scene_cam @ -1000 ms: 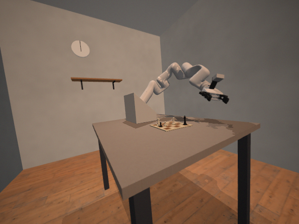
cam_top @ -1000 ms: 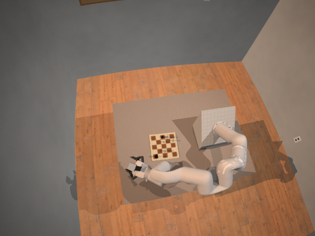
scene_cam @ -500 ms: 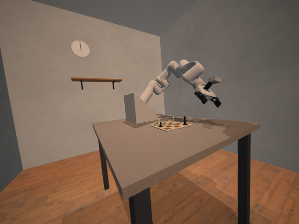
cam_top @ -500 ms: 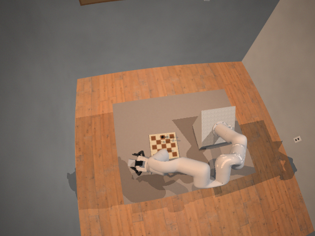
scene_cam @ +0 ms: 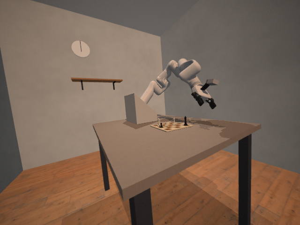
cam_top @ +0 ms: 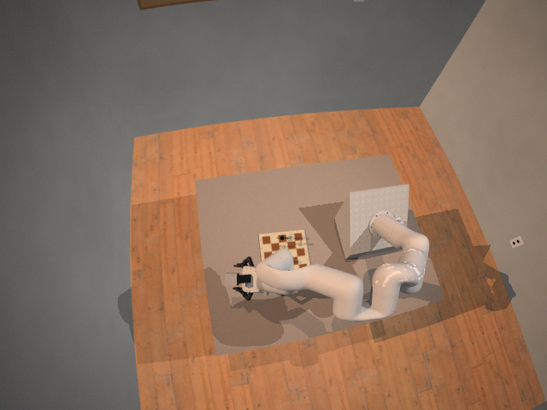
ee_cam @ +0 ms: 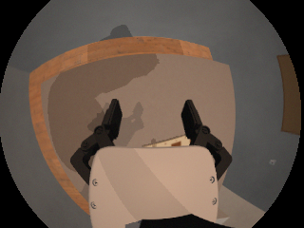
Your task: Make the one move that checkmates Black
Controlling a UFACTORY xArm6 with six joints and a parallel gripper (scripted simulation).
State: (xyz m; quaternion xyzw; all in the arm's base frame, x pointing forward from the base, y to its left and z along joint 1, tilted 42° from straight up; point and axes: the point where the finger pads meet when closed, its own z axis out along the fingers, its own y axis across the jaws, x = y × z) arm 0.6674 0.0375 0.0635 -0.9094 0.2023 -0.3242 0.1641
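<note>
A small chessboard (cam_top: 268, 247) (scene_cam: 175, 126) lies near the middle of the table (cam_top: 247, 198) (scene_cam: 157, 150). In the exterior view a tall black piece (scene_cam: 185, 120) stands at its right edge, a small black piece (scene_cam: 161, 125) at its left, and a few white pieces (scene_cam: 158, 120) behind. In the top view one black piece (cam_top: 281, 237) shows and the arm covers part of the board. My gripper (cam_top: 240, 278) (scene_cam: 207, 104) (ee_cam: 152, 106) is open and empty. It hangs high above the table, beyond the board's edge. In the wrist view only a sliver of the board (ee_cam: 171, 143) shows.
A grey wedge block (cam_top: 378, 207) (scene_cam: 135, 108) carries the arm's base beside the board. A wall shelf (scene_cam: 96, 79) and a round clock (scene_cam: 80, 48) hang behind. The table's edge lies near the gripper (ee_cam: 38, 121).
</note>
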